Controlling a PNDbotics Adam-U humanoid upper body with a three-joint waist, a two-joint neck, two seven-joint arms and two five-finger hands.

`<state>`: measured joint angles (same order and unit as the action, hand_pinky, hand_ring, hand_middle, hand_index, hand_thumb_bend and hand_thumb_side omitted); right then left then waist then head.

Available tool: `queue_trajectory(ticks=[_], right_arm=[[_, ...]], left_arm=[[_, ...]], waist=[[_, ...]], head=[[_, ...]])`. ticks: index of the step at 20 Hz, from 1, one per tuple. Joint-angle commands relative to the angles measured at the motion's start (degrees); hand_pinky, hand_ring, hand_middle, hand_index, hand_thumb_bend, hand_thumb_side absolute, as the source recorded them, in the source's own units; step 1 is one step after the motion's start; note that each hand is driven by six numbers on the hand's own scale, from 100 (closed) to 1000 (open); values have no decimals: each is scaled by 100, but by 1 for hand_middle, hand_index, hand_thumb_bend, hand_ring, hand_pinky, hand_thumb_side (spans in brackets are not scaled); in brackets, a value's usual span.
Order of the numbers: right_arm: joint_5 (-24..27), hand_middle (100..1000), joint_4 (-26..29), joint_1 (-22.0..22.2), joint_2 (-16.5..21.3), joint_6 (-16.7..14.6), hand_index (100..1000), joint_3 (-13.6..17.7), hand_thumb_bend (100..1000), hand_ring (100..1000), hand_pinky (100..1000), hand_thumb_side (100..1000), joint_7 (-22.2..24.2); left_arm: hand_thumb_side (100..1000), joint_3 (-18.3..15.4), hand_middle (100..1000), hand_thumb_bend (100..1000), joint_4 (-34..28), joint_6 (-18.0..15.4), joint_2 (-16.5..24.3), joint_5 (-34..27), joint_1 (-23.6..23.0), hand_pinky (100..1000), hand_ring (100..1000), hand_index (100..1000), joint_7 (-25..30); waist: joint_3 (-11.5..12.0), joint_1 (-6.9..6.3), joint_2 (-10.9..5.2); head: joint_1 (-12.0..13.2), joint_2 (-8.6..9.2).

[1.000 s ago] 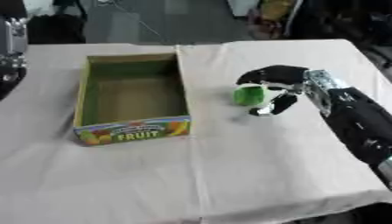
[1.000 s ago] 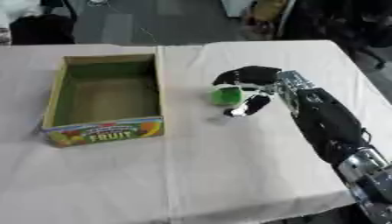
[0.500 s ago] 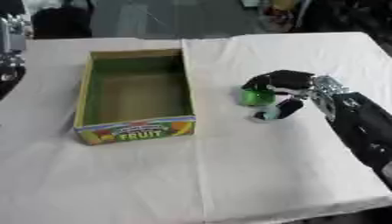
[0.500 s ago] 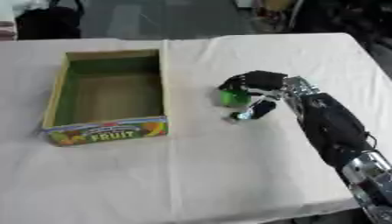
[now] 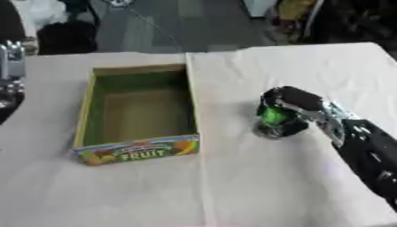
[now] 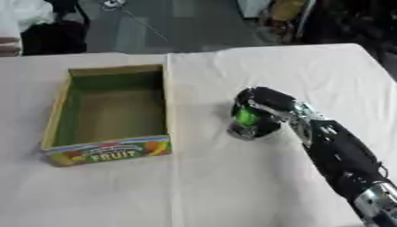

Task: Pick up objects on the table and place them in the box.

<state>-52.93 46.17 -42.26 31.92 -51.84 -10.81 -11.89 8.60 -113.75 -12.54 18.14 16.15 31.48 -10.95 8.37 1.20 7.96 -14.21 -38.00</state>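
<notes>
Left eye view shows the right hand point(image 5: 288, 106) reaching in from the bench's right edge, its dark fingers curled over and around a small green object point(image 5: 273, 116), which shows bright between the fingers and thumb. Whether the object rests on the white cloth point(image 5: 256, 177) or is just clear of it cannot be told. Hand and object sit right of the bench's middle, well apart from the box point(image 5: 136, 150), which lies toward the left edge. That box is an open cardboard tray with green inner walls and a brown floor, nothing visible inside it, and its near wall carries a coloured band with the word FRUIT. A crease in the cloth runs from the far edge toward the near edge, just beside the box's right wall.
</notes>
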Motion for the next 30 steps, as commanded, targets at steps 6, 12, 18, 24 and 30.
queue_trajectory(ticks=[6,12,18,24,30], right_arm=[[1115,100,187,-194,339,62,109,-53,368,100,100,100,-83],[1883,100,869,-452,417,596,107,-214,372,100,100,100,346],[2368,100,1240,-819,73,1025,106,-441,375,100,100,100,733],[2257,100,1335,-1086,-282,1117,105,-550,376,100,100,100,842],[1975,100,1175,-1237,-547,988,105,-578,374,100,100,100,811]], left_arm=[[587,-34,859,337,-84,18,119,33,-19,673,670,885,43],[583,-13,859,340,-84,10,159,31,-77,675,671,885,66],[582,-3,859,341,-84,-15,138,20,-71,675,672,885,75],[576,5,860,346,-84,-48,92,12,-13,677,673,885,82],[577,-17,859,346,-84,-61,-18,-1,121,677,673,885,58]], waist=[[-63,18,-219],[-91,59,-286],[-73,55,-303],[-21,63,-276],[85,47,-173]], head=[[33,-179],[48,-323],[31,-419],[-39,-446],[-178,-386]])
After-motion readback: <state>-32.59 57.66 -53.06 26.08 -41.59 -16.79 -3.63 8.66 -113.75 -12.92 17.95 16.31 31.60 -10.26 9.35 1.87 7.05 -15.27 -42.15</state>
